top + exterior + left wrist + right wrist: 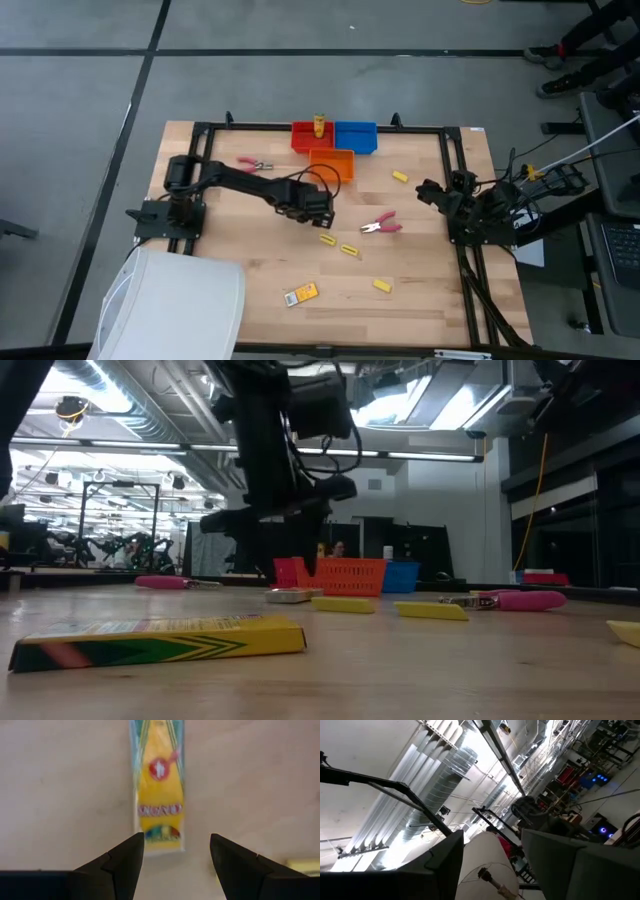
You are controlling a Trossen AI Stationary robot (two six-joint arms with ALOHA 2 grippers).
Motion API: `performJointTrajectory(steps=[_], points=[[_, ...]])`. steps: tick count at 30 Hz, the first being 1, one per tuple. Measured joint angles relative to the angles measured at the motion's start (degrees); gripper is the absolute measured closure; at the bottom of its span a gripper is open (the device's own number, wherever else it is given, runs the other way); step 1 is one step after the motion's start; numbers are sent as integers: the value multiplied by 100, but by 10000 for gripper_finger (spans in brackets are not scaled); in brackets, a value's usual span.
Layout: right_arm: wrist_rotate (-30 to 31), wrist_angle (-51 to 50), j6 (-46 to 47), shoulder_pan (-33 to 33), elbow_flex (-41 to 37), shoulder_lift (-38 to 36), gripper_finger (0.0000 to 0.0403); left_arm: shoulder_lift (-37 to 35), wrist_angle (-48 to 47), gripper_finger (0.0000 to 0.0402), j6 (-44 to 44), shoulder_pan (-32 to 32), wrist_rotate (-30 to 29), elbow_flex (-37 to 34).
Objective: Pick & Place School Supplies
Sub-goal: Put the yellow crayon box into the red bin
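Observation:
My left gripper [320,216] hovers open over the middle of the table, pointing down, touching nothing. In its wrist view the gripper [175,851] stands over one end of a yellow packet [159,785] with a red mark, lying flat on the wood. That packet [327,239] lies just beneath the gripper. More yellow pieces [349,249] [382,285] [400,177] and a crayon box [300,294] lie around it. Two pink-handled pliers [380,225] [255,165] rest flat. My right gripper [425,190] waits open at the right edge, and its wrist view [492,865] looks at the ceiling.
Red [308,135], blue [357,137] and orange [333,166] bins stand together at the far middle, with a yellow item [320,123] at the red bin. A white cover [170,305] overlaps the near left corner. A black frame [450,160] rims the table.

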Motion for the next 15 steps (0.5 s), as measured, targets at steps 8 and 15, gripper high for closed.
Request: performJointTrajectory(steps=[8, 15], points=[[-103, 22, -40, 5, 115, 0, 198, 41, -226, 178, 761, 213, -14, 0], [-210, 8, -156, 5, 190, 0, 198, 75, -34, 178, 784, 237, 38, 2]])
